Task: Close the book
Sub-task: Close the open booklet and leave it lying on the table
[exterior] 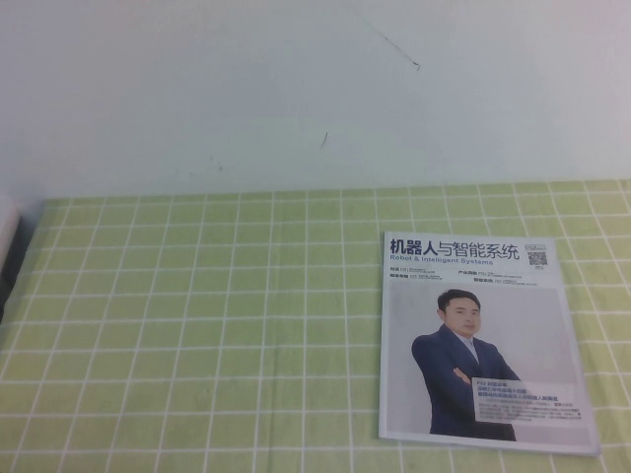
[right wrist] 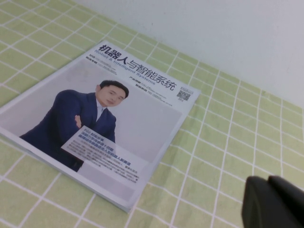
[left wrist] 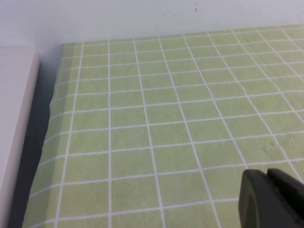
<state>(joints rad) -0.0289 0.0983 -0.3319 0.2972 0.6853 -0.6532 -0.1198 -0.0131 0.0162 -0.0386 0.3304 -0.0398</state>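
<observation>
Closed book (exterior: 480, 340) noted on checked cloth (exterior: 197, 325).
Book is laid at 4 o'clock (cover up); left gripper (left wrist: 267, 175) is held over bare cloth, right gripper (right wrist: 268, 180) beside book, both clenched, empty.

Book (exterior: 480, 340), lower right of high view. Cover top: black title "机器人与智能系统", smaller "Robot & Intelligent Systems" beneath. QR code (exterior: 537, 259) at cover's upper right. Other small print unreadable.

Looks like a robotics lab bench. Told by a light-green cloth with a white grid (exterior: 197, 315) spread flat up to a bare white wall (exterior: 296, 89) on the far side, a dark left gripper (left wrist: 273, 199) above the cloth's left part, and a dark right gripper (right wrist: 275, 204) above it near a closed glossy robotics magazine (exterior: 478, 340) lying right.
</observation>
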